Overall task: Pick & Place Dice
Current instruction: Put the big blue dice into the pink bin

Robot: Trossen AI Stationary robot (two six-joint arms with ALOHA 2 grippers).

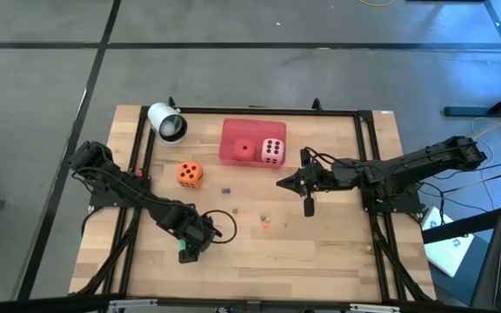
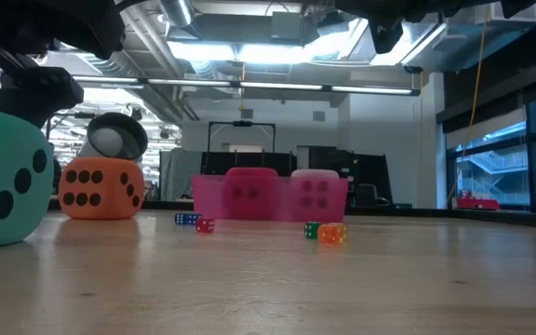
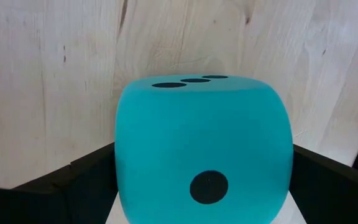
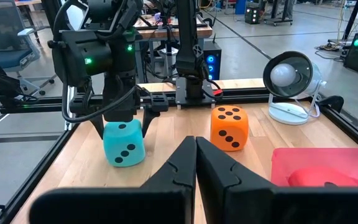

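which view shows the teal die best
The left wrist view: the teal die fills it, sitting between the left gripper's open jaws. The right wrist view shows it farther off under the left gripper. The low view shows only part of it at the edge. In the high view the arm hides nearly all of it.

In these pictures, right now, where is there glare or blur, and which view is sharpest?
Low view: bright ceiling lights glare behind the pink tray; the teal die, nearest, looks soft. Left wrist view: that die is crisp and evenly lit. Right wrist view: sharp on the orange die; the lamp shows a bright spot. High view: even light, small details.
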